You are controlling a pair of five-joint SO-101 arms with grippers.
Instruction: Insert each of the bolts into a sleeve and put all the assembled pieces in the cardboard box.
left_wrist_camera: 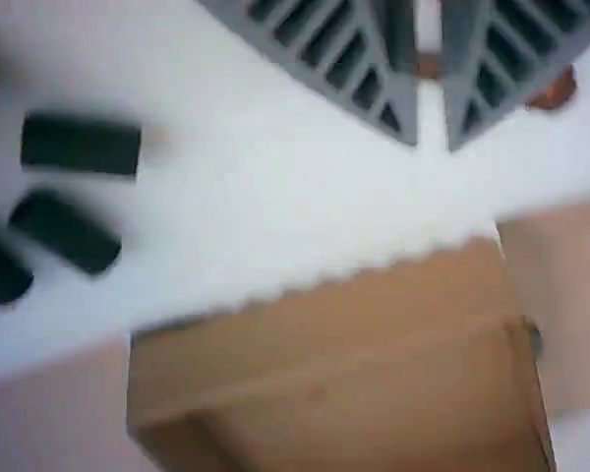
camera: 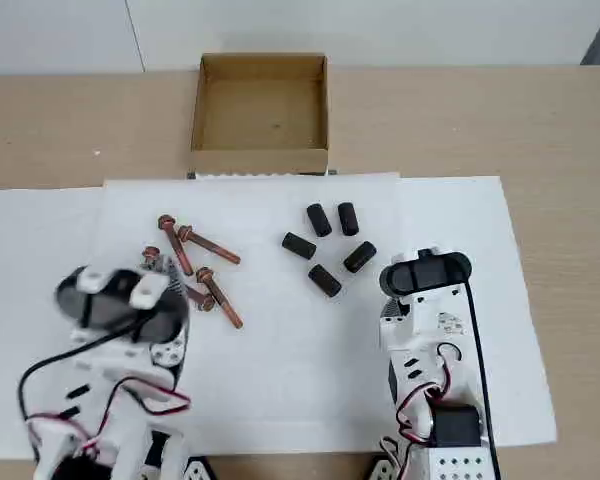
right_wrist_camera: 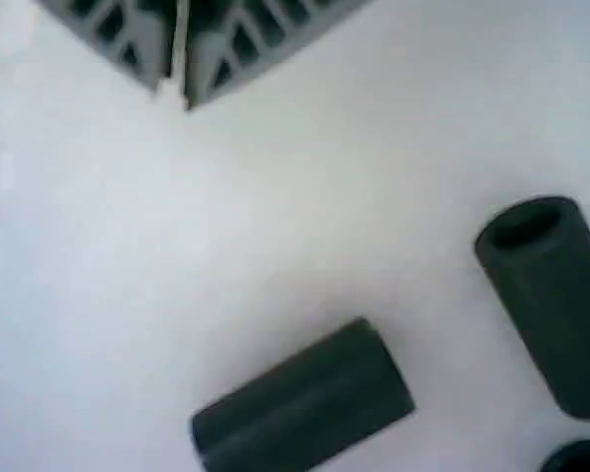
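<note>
Several copper bolts (camera: 202,262) lie loose on the white paper at the left. Several black sleeves (camera: 327,247) lie scattered in the middle. The open cardboard box (camera: 263,150) stands behind the paper with nothing in it. My left arm (camera: 120,305) hangs over the near end of the bolt group. Its gripper (left_wrist_camera: 431,108) is shut, and a bit of copper bolt (left_wrist_camera: 554,90) shows behind its fingers, with the box (left_wrist_camera: 334,383) and sleeves (left_wrist_camera: 79,146) farther off. My right gripper (right_wrist_camera: 177,87) is shut just above the paper, close to two sleeves (right_wrist_camera: 305,405), (right_wrist_camera: 548,295).
A white paper sheet (camera: 280,370) covers most of the wooden table (camera: 540,120). My right arm (camera: 427,275) stands at the paper's right side, just right of the sleeves. Bare paper lies between the two arms.
</note>
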